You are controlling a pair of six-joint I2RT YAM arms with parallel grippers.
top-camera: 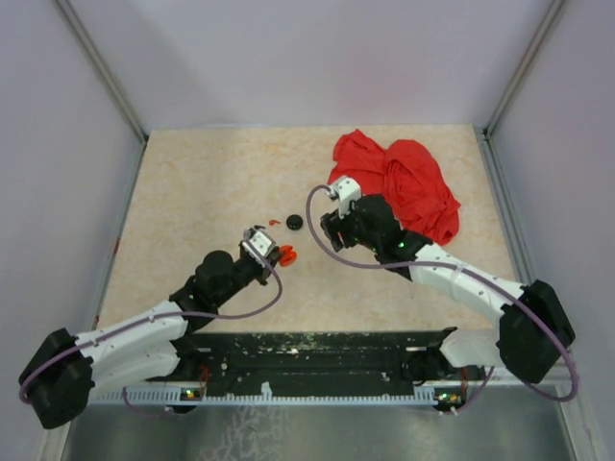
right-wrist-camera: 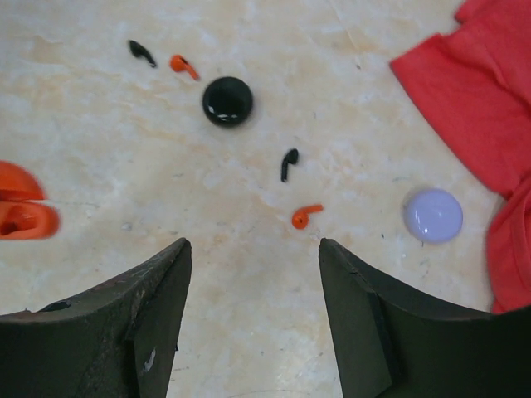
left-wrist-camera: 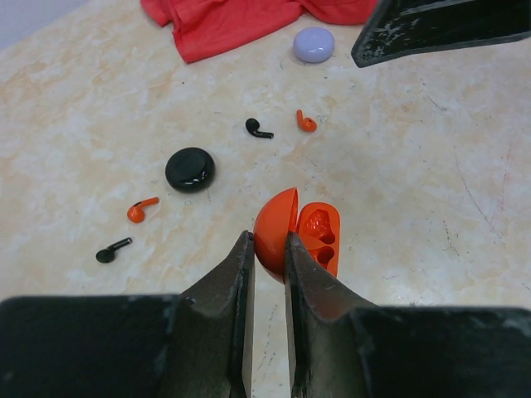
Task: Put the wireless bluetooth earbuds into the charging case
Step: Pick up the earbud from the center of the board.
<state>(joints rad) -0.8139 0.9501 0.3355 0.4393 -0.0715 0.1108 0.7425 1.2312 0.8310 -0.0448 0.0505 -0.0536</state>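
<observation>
- Our left claw [left-wrist-camera: 267, 240] pinches the open, empty orange case [left-wrist-camera: 319, 236].
- Our right claw [right-wrist-camera: 253, 249] is spread.
- At twelve o'clock from that case, the black case [left-wrist-camera: 190, 169] is shut; all earbuds [left-wrist-camera: 258, 128] lie loose.

A lavender disc [right-wrist-camera: 433, 215] lies beside the crumpled red cloth [right-wrist-camera: 473, 91] on the beige table [right-wrist-camera: 348, 66].

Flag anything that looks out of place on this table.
Two small black earbuds and two small orange earbuds lie scattered loose on the beige table, outside any case. The open orange plastic clamshell case, pinched by its lid in the left tool, looks empty.
</observation>
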